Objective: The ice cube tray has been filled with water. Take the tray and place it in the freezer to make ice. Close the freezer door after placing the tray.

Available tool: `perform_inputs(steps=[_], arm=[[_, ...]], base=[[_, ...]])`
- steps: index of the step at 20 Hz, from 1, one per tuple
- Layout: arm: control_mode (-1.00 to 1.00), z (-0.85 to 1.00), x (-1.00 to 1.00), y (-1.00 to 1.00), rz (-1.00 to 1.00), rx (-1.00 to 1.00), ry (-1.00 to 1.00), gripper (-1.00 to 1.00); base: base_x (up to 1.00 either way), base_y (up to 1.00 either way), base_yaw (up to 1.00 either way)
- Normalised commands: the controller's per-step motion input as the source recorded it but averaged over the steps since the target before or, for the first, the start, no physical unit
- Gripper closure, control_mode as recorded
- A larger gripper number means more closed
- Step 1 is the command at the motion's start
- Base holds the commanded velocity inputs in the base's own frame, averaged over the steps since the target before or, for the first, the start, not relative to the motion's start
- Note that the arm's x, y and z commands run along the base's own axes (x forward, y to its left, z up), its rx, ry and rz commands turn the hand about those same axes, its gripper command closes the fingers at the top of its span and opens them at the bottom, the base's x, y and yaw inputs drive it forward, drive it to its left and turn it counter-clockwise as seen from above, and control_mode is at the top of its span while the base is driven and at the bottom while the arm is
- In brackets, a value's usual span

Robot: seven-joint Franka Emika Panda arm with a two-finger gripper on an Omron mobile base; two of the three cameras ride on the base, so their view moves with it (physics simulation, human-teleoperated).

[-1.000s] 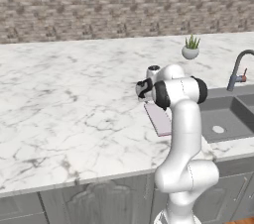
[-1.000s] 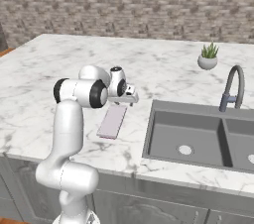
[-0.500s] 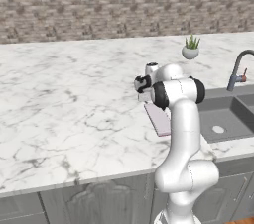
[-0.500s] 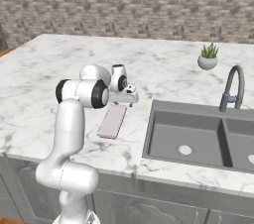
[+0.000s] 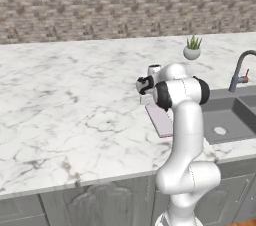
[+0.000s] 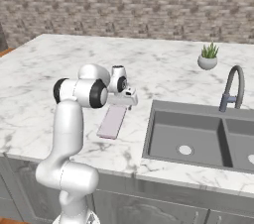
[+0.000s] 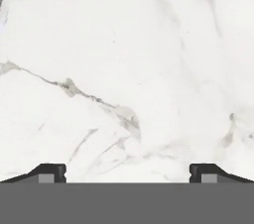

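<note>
Early days: tray (image 6: pixel 112 121) lies flat on the worktop (image 6: pixel 59 64), untouched; pincer (image 7: pixel 127 173) spread wide, empty, above bare marble. Freezer work all ahead.

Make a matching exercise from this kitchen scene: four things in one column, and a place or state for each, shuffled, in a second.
1. ice cube tray
2. potted plant
3. faucet
4. gripper

A. behind the sink
B. flat on the counter, left of the sink
C. open over bare marble
D. near the brick wall, on the counter

Pairs: 1-B, 2-D, 3-A, 4-C
</note>
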Motion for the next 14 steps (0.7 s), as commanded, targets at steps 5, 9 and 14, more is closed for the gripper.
perform_inputs(steps=[5,9,14], arm=[[-1.0,-0.36,-0.53,0.0,0.0,0.0,0.0,-1.0],[-1.0,-0.25,-0.46,0.0,0.0,0.02,0.02,-1.0],[-1.0,-0.17,-0.44,0.0,0.0,0.05,0.1,-1.0]], base=[[0.0,0.0,0.0],[0.0,0.0,0.0],[0.0,0.0,0.0]])
